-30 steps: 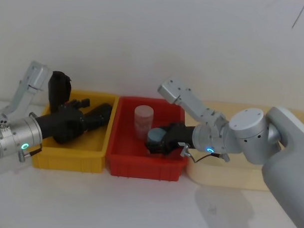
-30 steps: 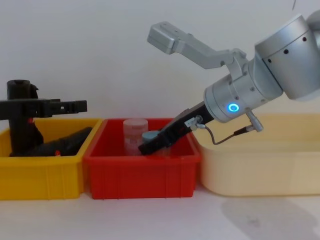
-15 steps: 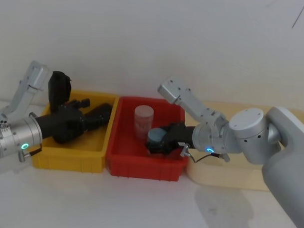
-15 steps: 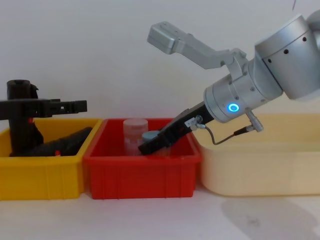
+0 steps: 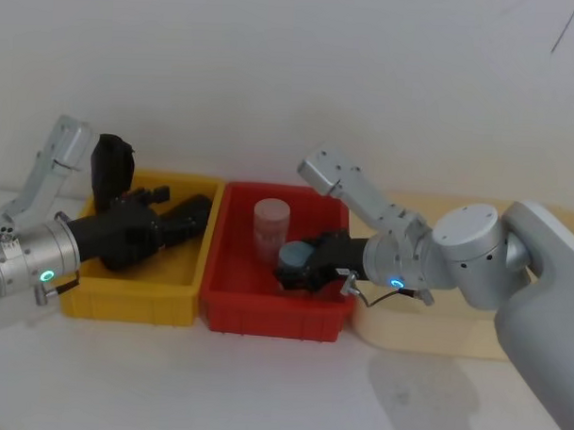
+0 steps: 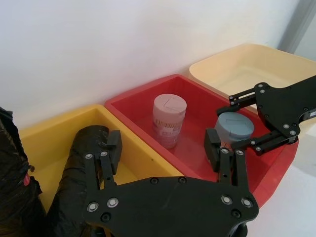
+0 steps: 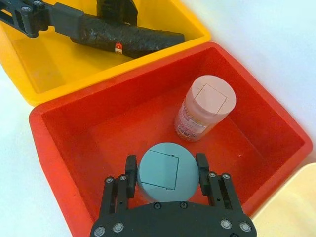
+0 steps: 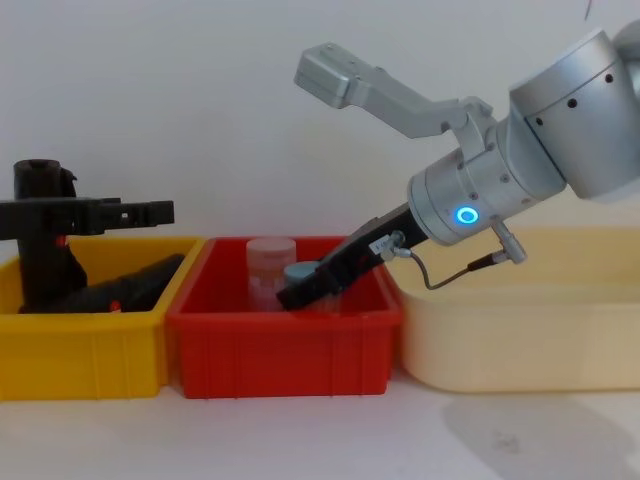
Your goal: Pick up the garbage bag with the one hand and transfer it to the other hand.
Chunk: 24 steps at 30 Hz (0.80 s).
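Observation:
One garbage bag (image 7: 123, 37), a black roll with a small red label, lies in the yellow bin (image 5: 124, 299). A second black roll (image 5: 111, 166) stands upright at that bin's far left corner. My left gripper (image 6: 164, 145), on the teal-lit arm, hovers open above the yellow bin, one finger beside the lying roll (image 6: 81, 148) and nothing between its fingers. My right gripper (image 7: 166, 170), on the blue-lit arm, reaches down into the red bin (image 5: 236, 312) and is shut on a blue-grey lidded jar (image 7: 167, 174).
A pink lidded jar (image 7: 203, 107) stands in the red bin behind the blue-grey one. A cream tub (image 8: 520, 330) sits to the right of the red bin. The three containers stand side by side against a white wall.

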Available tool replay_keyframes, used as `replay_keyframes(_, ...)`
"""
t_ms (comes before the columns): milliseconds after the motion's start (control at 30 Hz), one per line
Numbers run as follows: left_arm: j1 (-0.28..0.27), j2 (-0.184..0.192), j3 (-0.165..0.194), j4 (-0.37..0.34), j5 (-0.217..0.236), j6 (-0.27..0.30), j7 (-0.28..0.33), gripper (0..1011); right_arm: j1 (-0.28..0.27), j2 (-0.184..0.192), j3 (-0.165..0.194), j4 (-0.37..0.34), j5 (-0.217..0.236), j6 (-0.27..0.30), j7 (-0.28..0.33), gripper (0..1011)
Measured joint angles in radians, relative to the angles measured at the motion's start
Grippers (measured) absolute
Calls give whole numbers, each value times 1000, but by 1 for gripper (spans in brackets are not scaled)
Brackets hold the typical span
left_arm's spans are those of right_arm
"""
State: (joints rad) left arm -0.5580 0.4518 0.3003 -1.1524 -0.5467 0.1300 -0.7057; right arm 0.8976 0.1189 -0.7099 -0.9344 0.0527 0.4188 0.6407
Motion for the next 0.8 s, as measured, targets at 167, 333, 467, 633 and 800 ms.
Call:
replay_keyframes(167, 0, 0, 0, 0, 0, 0, 0, 1001, -2, 0, 3, -1, 1, 0, 1, 709)
replay_keyframes(333, 0, 0, 0, 0, 0, 0, 0, 1001, -9, 4, 14, -15, 14, -3, 5, 709)
replay_keyframes(467, 0, 0, 0, 0, 0, 0, 0, 1001, -20, 10, 32, -40, 32, -7, 6, 709)
replay_keyframes(633, 0, 0, 0, 0, 0, 0, 0, 1001, -40, 22, 63, -91, 64, -8, 6, 709)
replay_keyframes(800, 0, 0, 0, 0, 0, 0, 0, 1001, -64, 37, 103, -157, 100, -7, -2, 709)
